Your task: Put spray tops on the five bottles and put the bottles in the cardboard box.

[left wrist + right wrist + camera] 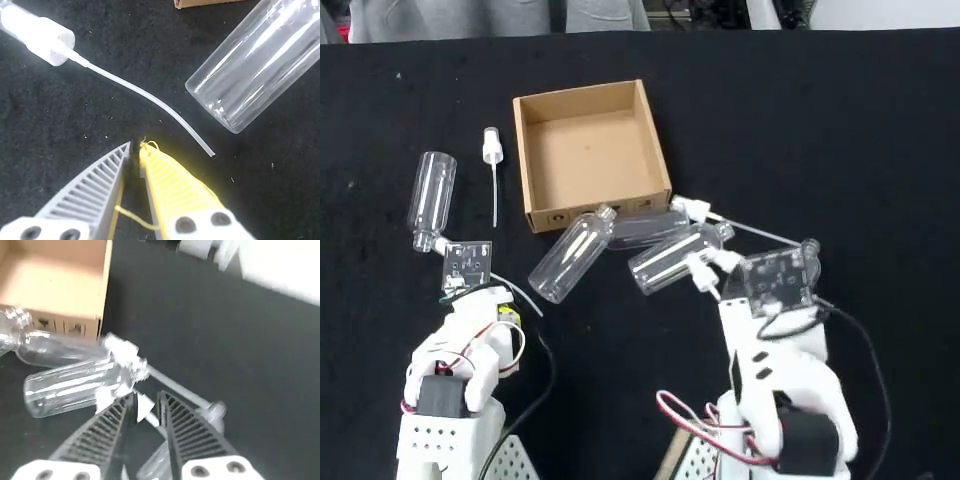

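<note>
The open cardboard box (585, 150) holds nothing. One clear bottle (430, 195) lies at the left, with a loose spray top (492, 150) beside it. Three uncapped bottles (572, 255) (645, 225) (675, 258) lie in a heap in front of the box. My left gripper (135, 146) is shut and holds nothing. It hovers just short of the curved tube of a spray top (42, 32), beside a bottle's base (250, 70). My right gripper (146, 399) is slightly open above a white spray top (144, 407), close to a bottle's neck (137, 367).
Another spray top (690, 208) lies by the box's near right corner, its long tube running right towards a bottle neck (810, 246) at the right arm's wrist. The black table (840, 130) stretches right of the box.
</note>
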Robot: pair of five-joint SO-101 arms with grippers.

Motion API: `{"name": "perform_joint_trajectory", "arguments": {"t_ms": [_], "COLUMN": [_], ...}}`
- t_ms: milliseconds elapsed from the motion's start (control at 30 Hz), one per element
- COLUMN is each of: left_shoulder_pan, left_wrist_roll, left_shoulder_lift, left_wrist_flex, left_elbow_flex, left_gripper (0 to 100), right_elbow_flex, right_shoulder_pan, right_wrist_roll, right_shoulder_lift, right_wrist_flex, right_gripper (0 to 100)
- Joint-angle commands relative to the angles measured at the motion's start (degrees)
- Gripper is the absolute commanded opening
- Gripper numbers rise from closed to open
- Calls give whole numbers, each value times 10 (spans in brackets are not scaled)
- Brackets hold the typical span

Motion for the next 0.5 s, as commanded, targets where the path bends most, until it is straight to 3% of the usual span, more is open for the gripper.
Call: {"name": "perform_joint_trajectory", "arguments": {"t_ms": [0,467], "left_shoulder_pan": [5,5], "left_wrist_roll": [-6,-6], "left_shoulder_lift": [-4,-4], "left_wrist_flex": [-11,-11], "left_elbow_flex": [15,15], "left_gripper": [30,30], "right_elbow_flex": [-80,-304], "right_shoulder_pan": [11,11], "right_wrist_roll": [21,18], "right_shoulder_lift": [-49,170], "right_wrist_flex": [-10,73], "right_gripper": [53,54]}}
